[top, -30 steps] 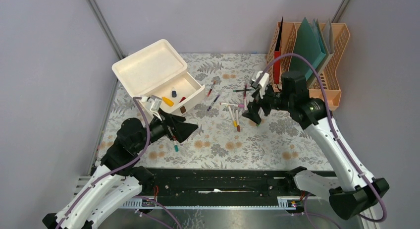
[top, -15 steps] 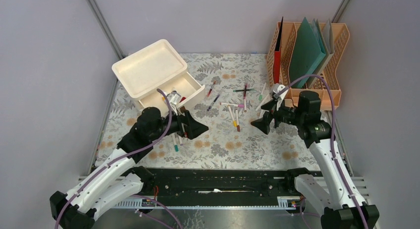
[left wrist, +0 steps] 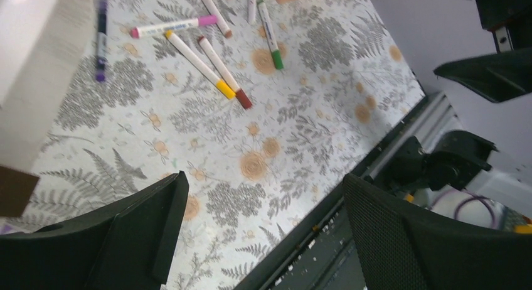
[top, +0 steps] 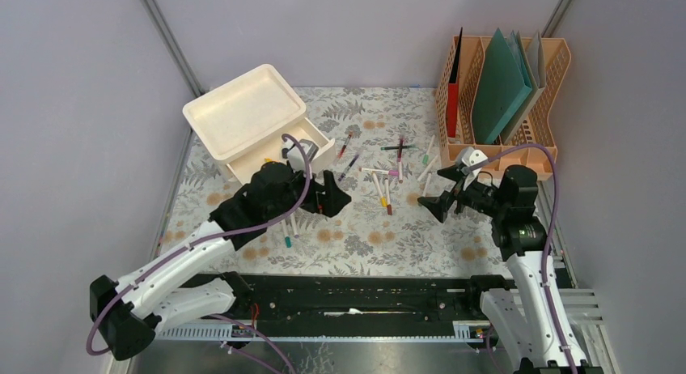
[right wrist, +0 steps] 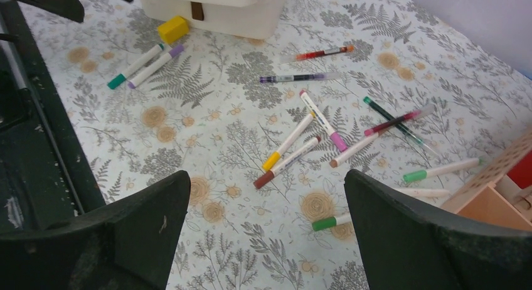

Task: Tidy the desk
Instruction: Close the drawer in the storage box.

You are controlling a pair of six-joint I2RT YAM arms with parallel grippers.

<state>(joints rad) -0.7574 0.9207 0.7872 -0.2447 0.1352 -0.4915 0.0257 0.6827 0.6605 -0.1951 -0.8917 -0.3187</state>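
Observed left gripper (top: 338,202) and right gripper (top: 433,194), jaws spread wide, above desk (top: 364,244) mid-frame.
Flat rectangular top, pale grey cloth, fern-and-flower print; slim cylindrical markers (top: 387,197) scattered upper centre.

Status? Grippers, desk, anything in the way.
Left gripper open, empty. Right gripper open, empty. Desk untidy, markers scattered mid-cloth. Nothing between grippers and markers.
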